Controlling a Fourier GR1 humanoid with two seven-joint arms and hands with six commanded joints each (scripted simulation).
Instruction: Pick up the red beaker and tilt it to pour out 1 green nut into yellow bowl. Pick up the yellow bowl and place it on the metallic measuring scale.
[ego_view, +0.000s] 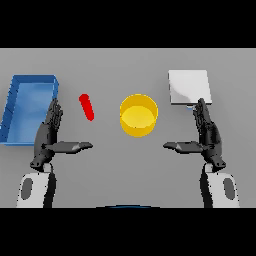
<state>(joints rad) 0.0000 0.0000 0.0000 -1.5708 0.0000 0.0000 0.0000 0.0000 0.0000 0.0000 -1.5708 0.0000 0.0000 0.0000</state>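
A slim red beaker (87, 107) stands upright left of centre on the grey table. The yellow bowl (138, 115) stands at the middle, and I see nothing inside it. At the back right lies the metallic measuring scale (188, 87), a pale square plate. My left hand (49, 134) hovers open at the lower left, fingers straight and thumb pointing inward, a short way left of and below the beaker. My right hand (208, 134) mirrors it at the lower right, open, just below the scale. Neither hand touches anything. No green nut shows.
A blue tray (20, 90) with raised walls sits at the far left, close beside my left hand's fingertips.
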